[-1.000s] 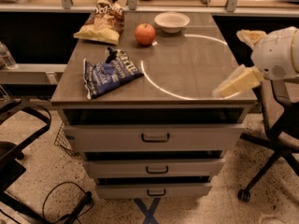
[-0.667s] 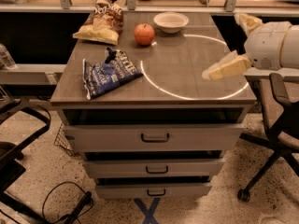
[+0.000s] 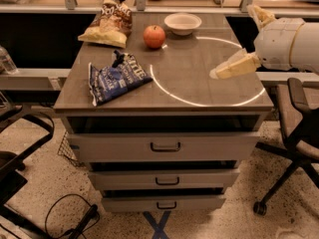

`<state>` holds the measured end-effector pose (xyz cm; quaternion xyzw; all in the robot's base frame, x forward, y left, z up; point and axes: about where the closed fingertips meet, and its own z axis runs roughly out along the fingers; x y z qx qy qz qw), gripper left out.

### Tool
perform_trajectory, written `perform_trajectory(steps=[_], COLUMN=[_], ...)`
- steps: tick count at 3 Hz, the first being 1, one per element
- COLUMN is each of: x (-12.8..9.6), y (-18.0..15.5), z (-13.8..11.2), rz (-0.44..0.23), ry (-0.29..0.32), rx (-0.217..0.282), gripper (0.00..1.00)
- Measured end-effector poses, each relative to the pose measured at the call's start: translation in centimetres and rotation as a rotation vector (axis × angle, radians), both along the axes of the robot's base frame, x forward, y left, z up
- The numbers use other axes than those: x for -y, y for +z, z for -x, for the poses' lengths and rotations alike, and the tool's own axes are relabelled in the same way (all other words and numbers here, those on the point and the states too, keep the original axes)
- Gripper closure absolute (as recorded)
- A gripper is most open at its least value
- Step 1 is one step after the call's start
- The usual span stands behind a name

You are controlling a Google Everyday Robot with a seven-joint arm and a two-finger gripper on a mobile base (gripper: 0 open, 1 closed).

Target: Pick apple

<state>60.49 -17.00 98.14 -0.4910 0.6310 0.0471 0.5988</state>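
The apple [image 3: 154, 36] is small, round and red-orange. It stands upright on the far middle of the grey table top [image 3: 199, 83], just left of a white bowl [image 3: 183, 23]. My gripper [image 3: 233, 41] comes in from the right, above the right side of the table, inside the white circle marked on the top. Its two cream fingers [image 3: 234, 66] are spread apart and hold nothing. It is well right of the apple and nearer to me than the apple.
A blue chip bag [image 3: 117, 76] lies at the front left and a yellow-brown chip bag [image 3: 107, 26] at the far left. Drawers [image 3: 164, 146] sit under the top. An office chair [image 3: 299, 123] stands at the right, another at the left.
My gripper has moved left, further in over the table top, closer to the apple. The apple, the bowl and the bags have not moved.
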Motion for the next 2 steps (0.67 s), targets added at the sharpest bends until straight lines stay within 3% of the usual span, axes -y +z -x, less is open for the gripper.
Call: perform_trajectory(steps=[1,2], x=[-2.5,-5.7], y=[0.6,1.2], z=[-3.1,-7.1], rz=[-0.054,-0.141], ry=[0.051,0.086], rx=[-0.003,-0.041], gripper=[0.00,0.00])
